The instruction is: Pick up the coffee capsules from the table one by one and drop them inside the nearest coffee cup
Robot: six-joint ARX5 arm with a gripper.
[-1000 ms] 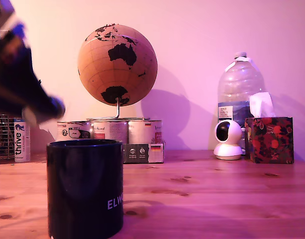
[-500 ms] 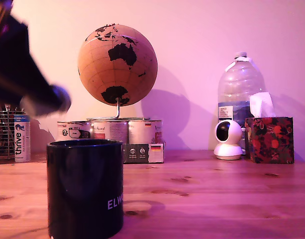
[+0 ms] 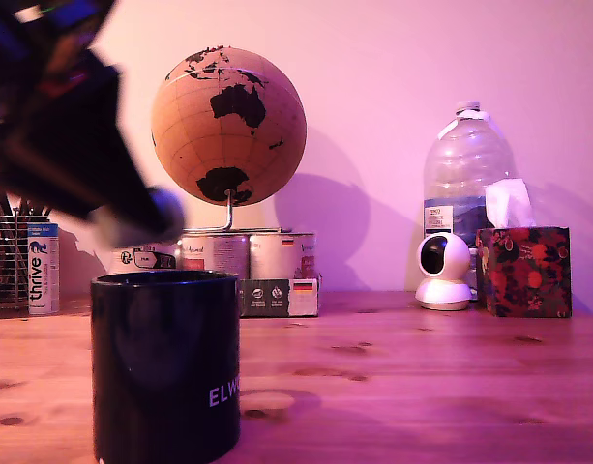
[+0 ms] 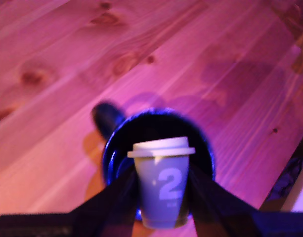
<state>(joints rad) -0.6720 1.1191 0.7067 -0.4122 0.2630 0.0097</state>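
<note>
a small whitish stubby coffee capsule (image 4: 162,180), with a flanged round top and a pale "2" printed on its side, is gripped between the two dark fingers (image 4: 116,197) of the claw (image 4: 162,197), which is closed snugly against the capsule's sides. in the wrist view the capsule is seen directly in line with the open mouth of the large glossy black cylindrical mug (image 4: 158,148), so it is judged to be held there for a clean drop into the cup rather than onto the wood. in the exterior view the arm appears only as a dark, motion-blurred mass, with the claw (image 3: 146,217) poised just above the rim of the mug (image 3: 165,362); the capsule itself cannot be made out there. the mug stands upright on the warm brown plank desk (image 3: 422,377), near the exterior view's left, its pale lettering "elw" facing the camera. no other capsules are visible on the desk. the release is judged to be the step in hand; a drop made off-centre could see the capsule strike the rim and bounce out.
</note>
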